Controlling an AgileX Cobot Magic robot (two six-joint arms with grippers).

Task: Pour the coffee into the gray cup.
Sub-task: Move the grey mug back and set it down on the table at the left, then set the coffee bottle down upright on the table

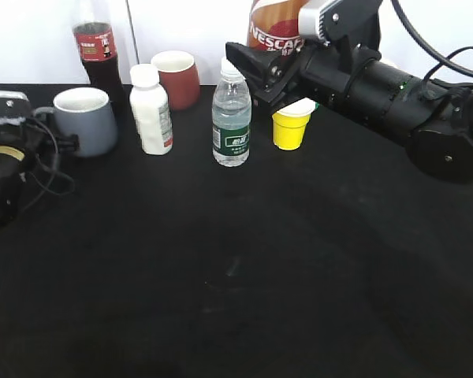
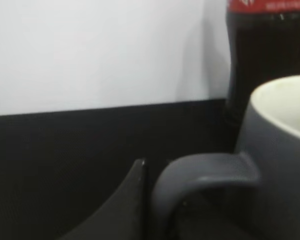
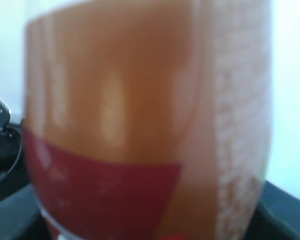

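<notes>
The coffee bottle (image 1: 272, 27), brown liquid with a red-orange NESCAFE label, is lifted at the back of the table, its top out of frame. My right gripper (image 1: 270, 69) is shut on it. The bottle fills the right wrist view (image 3: 140, 110), and the fingers show at its lower left and right. The gray cup (image 1: 87, 120) stands upright at the far left with a white inside. My left gripper (image 1: 63, 144) is at its handle. In the left wrist view one dark finger (image 2: 132, 200) presses against the outside of the cup's loop handle (image 2: 205, 172). The other finger is hidden.
Along the back stand a dark cola bottle (image 1: 98, 55), also in the left wrist view (image 2: 265, 60), a white pill bottle (image 1: 151, 110), a dark red cup (image 1: 177, 79), a clear water bottle (image 1: 232, 118) and a small yellow cup (image 1: 290, 126) under the right arm. The black table (image 1: 236, 276) extends forward.
</notes>
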